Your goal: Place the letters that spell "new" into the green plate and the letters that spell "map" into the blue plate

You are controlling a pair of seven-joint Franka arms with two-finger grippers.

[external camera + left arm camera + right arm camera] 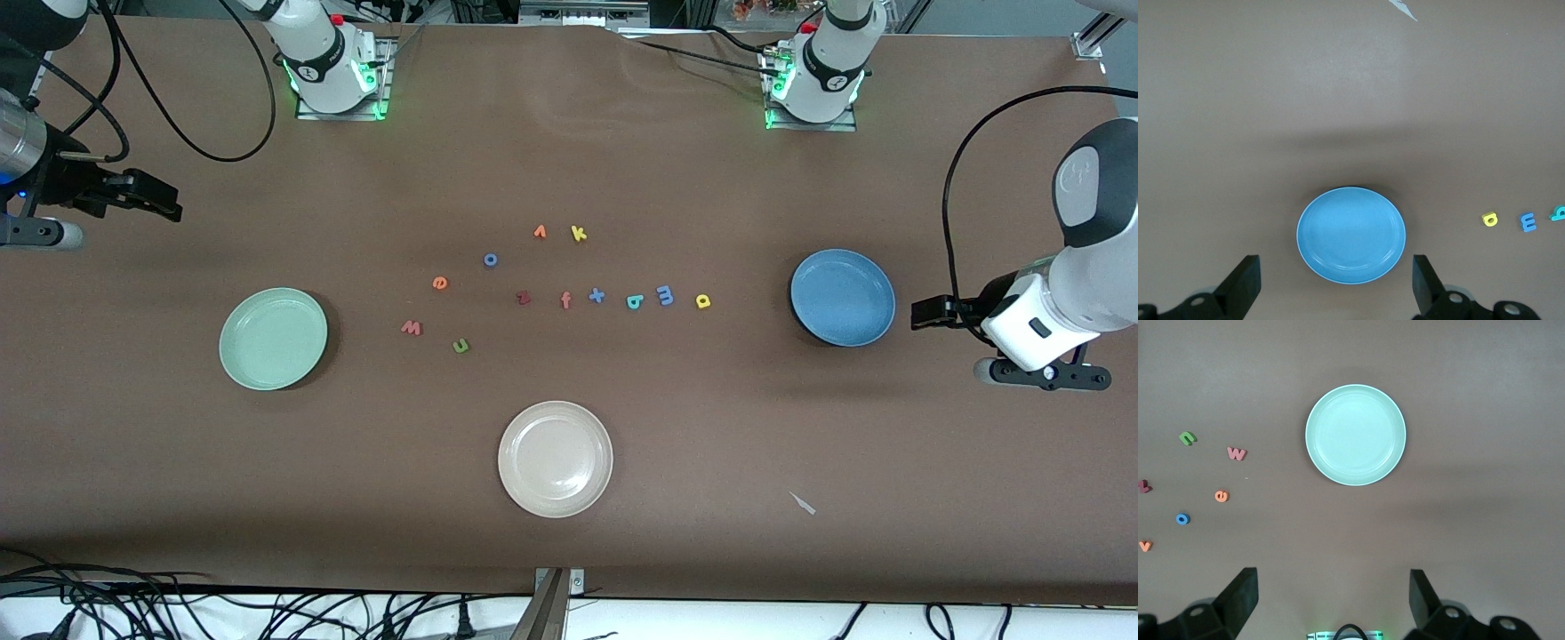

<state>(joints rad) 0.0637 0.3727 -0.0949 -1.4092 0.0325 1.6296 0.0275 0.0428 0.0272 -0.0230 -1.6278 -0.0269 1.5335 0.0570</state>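
Left gripper [1335, 283] hangs agape near the blue plate [842, 296]; right gripper [1331, 597], jaws apart, waits near the green plate [273, 338]. Both plates are empty. Letters lie between them; next, likely descend on the yellow "a" [703, 301].

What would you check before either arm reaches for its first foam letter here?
1. Green plate holds nothing yet: ok.
2. Blue plate holds nothing yet: ok.
3. Olive "n", orange "e" and salmon "w" lie apart on the table, free to pick: ok.
4. Blue "m", yellow "a" and teal "p" lie in a row, close together: ok, though tight.
5. Left gripper, over the table beside the blue plate, open and holding nothing: ok.
6. Right gripper, at the right arm's end of the table, open and holding nothing: ok.
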